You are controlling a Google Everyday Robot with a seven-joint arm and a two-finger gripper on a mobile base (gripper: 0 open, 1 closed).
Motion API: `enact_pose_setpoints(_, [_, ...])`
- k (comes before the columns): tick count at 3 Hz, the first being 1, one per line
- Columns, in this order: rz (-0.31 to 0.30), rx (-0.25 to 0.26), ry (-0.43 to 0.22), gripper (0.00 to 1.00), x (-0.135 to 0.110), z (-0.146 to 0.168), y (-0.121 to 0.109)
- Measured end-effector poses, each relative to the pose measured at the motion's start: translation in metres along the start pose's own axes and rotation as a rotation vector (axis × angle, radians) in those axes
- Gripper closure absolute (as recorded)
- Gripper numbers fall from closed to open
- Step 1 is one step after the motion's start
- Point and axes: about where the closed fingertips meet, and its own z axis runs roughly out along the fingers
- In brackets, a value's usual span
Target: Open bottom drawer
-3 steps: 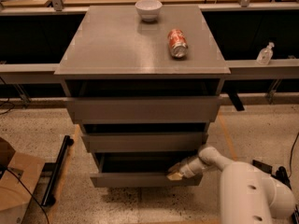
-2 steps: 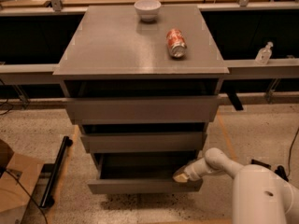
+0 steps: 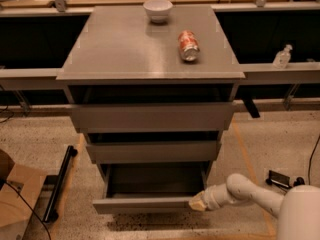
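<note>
You've pulled the bottom drawer [image 3: 145,204] further out from the base of the cabinet [image 3: 125,49], so it's nearly open; the gripper [image 3: 196,203] sits at the cabinet's lower right, its hold impossible to tell.

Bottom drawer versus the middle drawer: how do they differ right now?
The bottom drawer is pulled well out, showing its shallow interior; the middle drawer sits further back, its inside hidden. The gripper is at the bottom drawer's right front corner; nothing touches the middle drawer. Both have plain grey, handle-less fronts.
</note>
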Motion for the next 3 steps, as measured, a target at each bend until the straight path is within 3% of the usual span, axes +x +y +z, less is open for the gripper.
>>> enact_pose_setpoints(1, [0.013, -0.070, 0.026, 0.60, 0.020, 0.015, 0.040])
enact_pose_setpoints(3, [-0.007, -0.049, 0.056, 0.13, 0.003, 0.012, 0.034])
